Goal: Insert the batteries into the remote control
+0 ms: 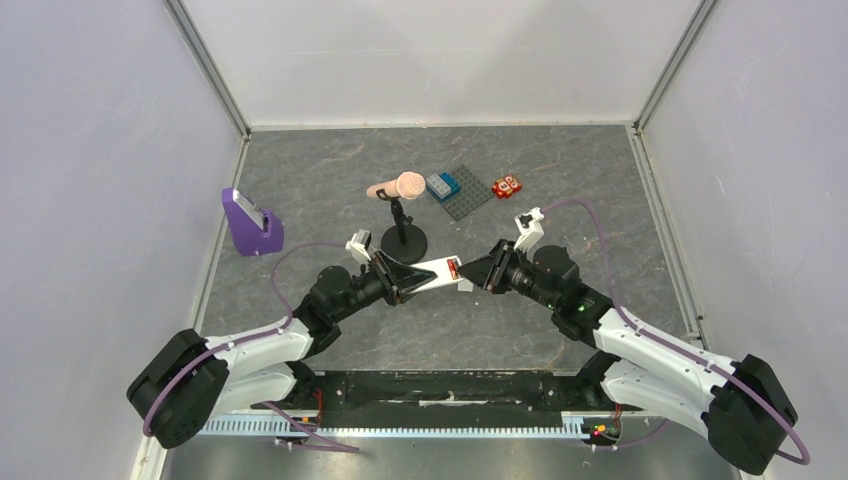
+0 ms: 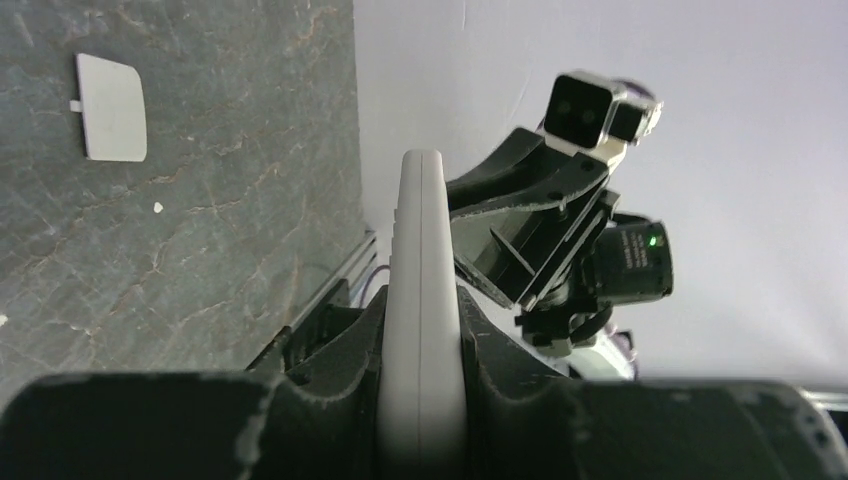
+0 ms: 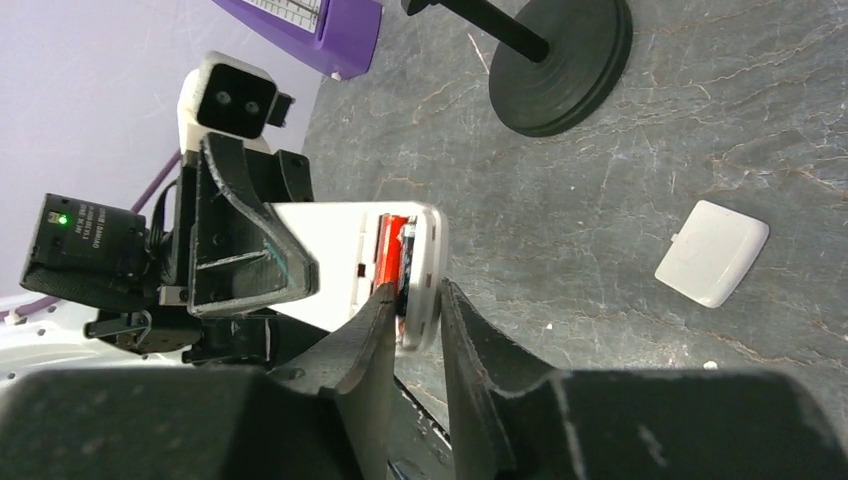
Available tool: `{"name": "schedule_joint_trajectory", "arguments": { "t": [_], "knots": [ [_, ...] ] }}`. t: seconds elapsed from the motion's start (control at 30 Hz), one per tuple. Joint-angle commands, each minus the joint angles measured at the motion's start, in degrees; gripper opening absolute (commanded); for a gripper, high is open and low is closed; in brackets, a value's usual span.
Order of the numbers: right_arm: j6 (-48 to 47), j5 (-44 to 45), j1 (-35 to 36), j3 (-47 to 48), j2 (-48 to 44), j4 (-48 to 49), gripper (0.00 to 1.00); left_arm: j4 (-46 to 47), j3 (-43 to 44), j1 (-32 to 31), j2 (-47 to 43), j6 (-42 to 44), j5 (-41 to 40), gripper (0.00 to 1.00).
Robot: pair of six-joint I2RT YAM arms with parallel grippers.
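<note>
My left fingers [image 2: 335, 365] clamped on the white remote control [image 2: 420, 290], held above the table's centre, red-orange battery [image 3: 388, 250] in its open bay, my right fingers [image 3: 470, 350] narrowly parted at its end, grip unclear, white cover piece [image 3: 712, 252] near the centre of the table.

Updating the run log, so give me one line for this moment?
left tool: clamps remote control | right tool: at open bay end | red battery: in bay | cover: on table

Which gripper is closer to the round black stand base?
Left. The left gripper, holding the remote, sits just in front of the stand base; the right gripper is farther off, to its right.
</note>
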Motion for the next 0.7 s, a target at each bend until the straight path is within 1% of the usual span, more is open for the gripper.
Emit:
{"name": "schedule_joint_trajectory", "arguments": {
  "t": [0.0,0.03,0.17,0.23,0.3,0.37,0.47,0.53,0.6,0.67],
  "knots": [
    [0.2,-2.5,0.5,0.4,-0.1,0.8,0.3,0.7,5.1,-1.0,-1.9,14.4,8.8,0.02],
    [0.3,-2.4,0.5,0.3,-0.4,0.7,0.35,-2.3,5.6,-1.0,-2.8,17.2,8.5,0.02],
    [0.3,-1.4,0.3,0.3,-3.3,-0.6,0.64,-12.0,6.1,-1.0,-6.1,28.4,5.7,0.02],
    [0.0,-1.2,0.3,0.0,-5.2,-0.8,0.74,-15.1,5.8,-0.9,-7.9,32.5,4.0,0.02],
    [-0.5,-0.9,0.2,0.0,-6.7,-0.8,0.79,-15.8,5.1,-0.9,-9.2,35.3,3.0,0.02],
    [-1.1,-0.9,0.2,0.1,-7.6,-1.0,0.81,-16.7,4.5,-0.9,-10.6,37.6,2.2,0.02],
    [-3.3,0.4,0.0,1.2,-7.8,-3.3,0.82,-19.9,4.5,-0.8,-12.4,40.0,0.1,0.02],
    [-6.3,3.1,-0.1,2.5,-7.3,-6.8,0.82,-22.8,4.8,-0.8,-13.6,41.1,-1.1,0.02],
    [-11.7,7.3,-0.4,4.6,-5.7,-12.0,0.83,-26.6,5.5,-0.8,-14.8,42.1,-2.7,0.02],
    [-18.4,11.1,-0.8,7.8,-1.7,-18.0,0.83,-29.5,5.9,-0.8,-16.0,42.3,-4.0,0.02]
  ]
}}
